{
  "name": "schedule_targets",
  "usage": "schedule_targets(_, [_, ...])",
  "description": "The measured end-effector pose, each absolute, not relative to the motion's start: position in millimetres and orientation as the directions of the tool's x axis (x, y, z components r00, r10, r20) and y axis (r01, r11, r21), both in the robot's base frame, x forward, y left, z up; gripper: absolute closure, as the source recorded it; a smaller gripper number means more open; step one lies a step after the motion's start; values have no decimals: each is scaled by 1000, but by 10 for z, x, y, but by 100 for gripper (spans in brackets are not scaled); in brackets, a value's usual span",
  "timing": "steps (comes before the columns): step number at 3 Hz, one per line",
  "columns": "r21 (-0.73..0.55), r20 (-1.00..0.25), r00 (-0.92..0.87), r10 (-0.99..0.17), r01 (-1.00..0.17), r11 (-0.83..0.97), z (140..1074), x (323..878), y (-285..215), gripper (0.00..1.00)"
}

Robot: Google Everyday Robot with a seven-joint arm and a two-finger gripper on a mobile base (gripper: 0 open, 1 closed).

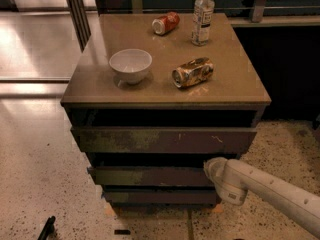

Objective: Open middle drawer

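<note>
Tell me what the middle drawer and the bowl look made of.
Middle drawer: likely painted wood or metal, dark brown and matte, with yellowish worn patches. Bowl: probably glazed ceramic, maybe plastic; white and smooth. The claw sits at that drawer's right end.

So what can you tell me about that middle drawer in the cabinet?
The middle drawer is a long, handleless dark-brown front, seemingly worn wood, with yellowish patches toward its left. It sits level between the top drawer and the bottom drawer. The gripper is at its right end; contact is hidden.
</note>
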State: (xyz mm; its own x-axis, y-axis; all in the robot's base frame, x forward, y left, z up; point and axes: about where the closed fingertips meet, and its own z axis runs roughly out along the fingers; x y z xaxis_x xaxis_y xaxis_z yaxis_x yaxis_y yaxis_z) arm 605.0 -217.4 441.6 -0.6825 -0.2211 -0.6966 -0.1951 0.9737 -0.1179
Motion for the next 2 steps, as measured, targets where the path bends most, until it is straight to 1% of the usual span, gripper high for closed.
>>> schedule_targets(2, [-95,-672,-711,-206,-193,977,4399,5943,-2222,100])
